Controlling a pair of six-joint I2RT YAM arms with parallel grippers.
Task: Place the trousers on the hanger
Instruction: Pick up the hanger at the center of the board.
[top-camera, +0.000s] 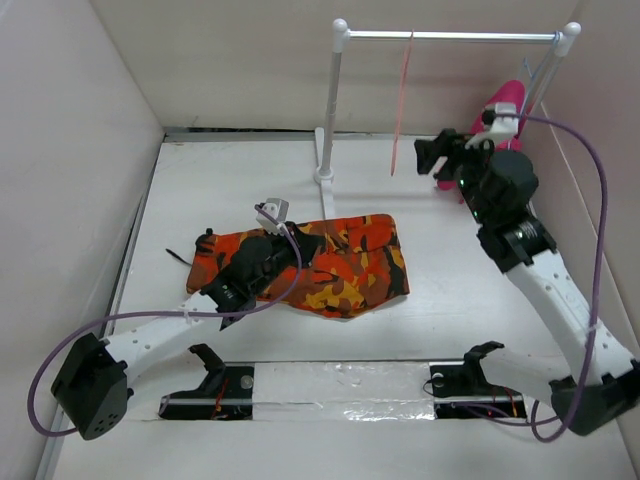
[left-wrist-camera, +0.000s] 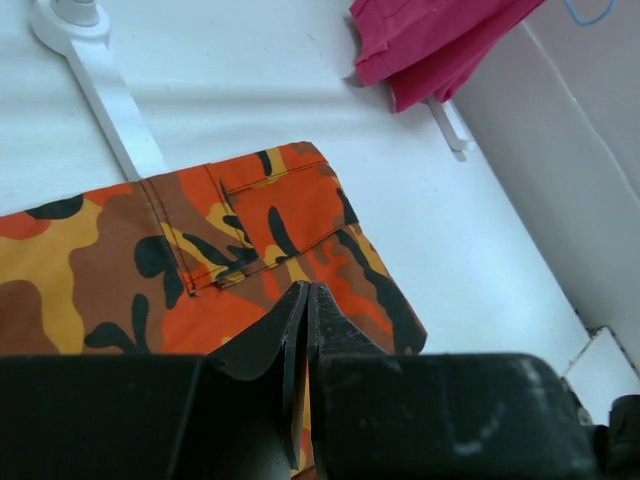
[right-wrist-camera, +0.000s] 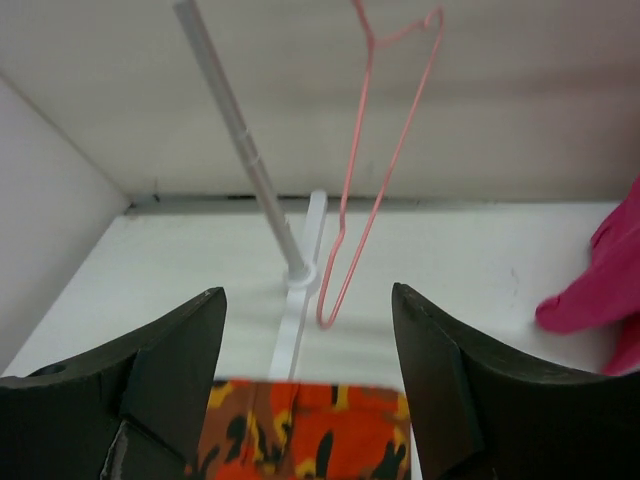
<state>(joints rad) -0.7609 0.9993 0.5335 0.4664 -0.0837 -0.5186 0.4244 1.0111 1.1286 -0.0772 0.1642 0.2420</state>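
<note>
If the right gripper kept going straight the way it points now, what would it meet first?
Most likely the thin salmon-pink wire hanger, hanging centred ahead between the open right gripper's fingers. Depth is unclear; the white rail post stands just left of that line.

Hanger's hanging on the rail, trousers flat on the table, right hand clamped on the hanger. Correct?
No: the right hand is open, short of the hanger, per the right wrist view. The hanger hangs on the rail; the trousers lie on the table.

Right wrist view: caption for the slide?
Open right end effector facing the hanging pink hanger, camouflage trousers flat below.
</note>
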